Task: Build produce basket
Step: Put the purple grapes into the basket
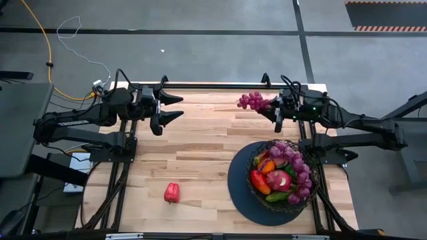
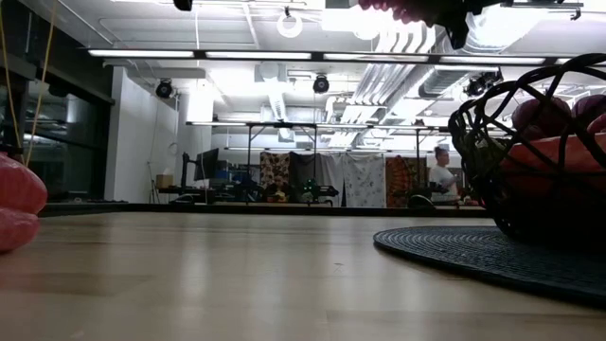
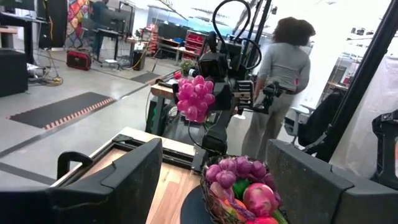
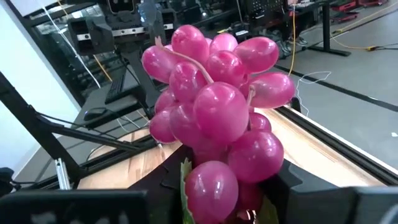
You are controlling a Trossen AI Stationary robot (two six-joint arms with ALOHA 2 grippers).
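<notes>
The black wire-mesh basket (image 1: 283, 172) stands on its dark round disc at the table's near right and holds several toy fruits and vegetables, with grapes, a pepper and a green cucumber showing. It also shows in the low view, basket (image 2: 535, 161), and in the left wrist view, basket (image 3: 239, 186). A pink-purple grape bunch (image 1: 252, 101) is in my right gripper (image 1: 273, 107), high over the table's far right. One red pepper (image 1: 172, 193) lies on the table near the near-left edge. My left gripper (image 1: 181, 107) hangs open at the far left, touching nothing. My right gripper holds the grape bunch (image 4: 214, 112) pinched between its two fingers at one end (image 4: 208, 186), where a green leaf shows. The fingers lie about level and point toward the table's left. The bunch sticks out ahead of them, lifted clear of the table.
Bare wooden table lies between the pepper (image 2: 14, 213) and the disc (image 2: 492, 256). Black rails run along the table's far edge. A person (image 3: 283, 87) stands in the room beyond the table, back turned.
</notes>
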